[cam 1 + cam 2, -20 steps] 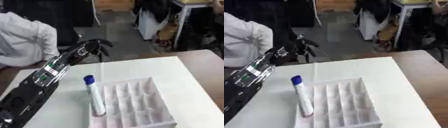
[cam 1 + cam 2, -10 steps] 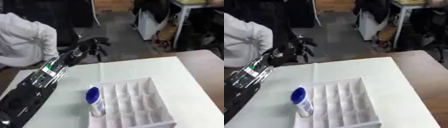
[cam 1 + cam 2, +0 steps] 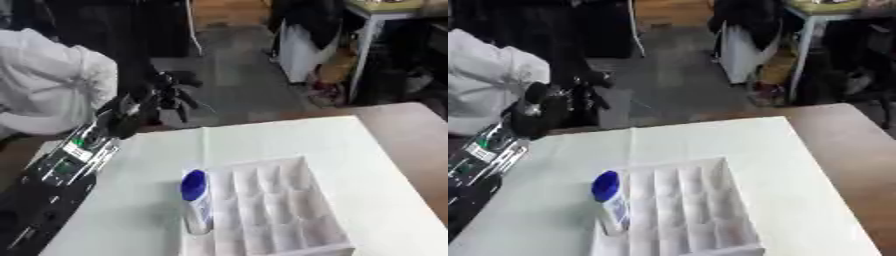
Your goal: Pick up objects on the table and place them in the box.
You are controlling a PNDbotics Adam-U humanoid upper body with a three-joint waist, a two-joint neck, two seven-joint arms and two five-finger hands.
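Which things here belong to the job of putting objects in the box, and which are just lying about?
Part of the job:
- blue-capped tube, standing at the box's left edge
- white compartment box
- left hand, raised beyond the table's far edge, holding nothing

Just lying about:
- white table cover
- white cabinet on the floor behind

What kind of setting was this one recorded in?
Probably an indoor lab or workshop: a white-covered table holding a white divided box with a blue-capped tube in it, and cluttered desks and gear on the grey floor beyond.
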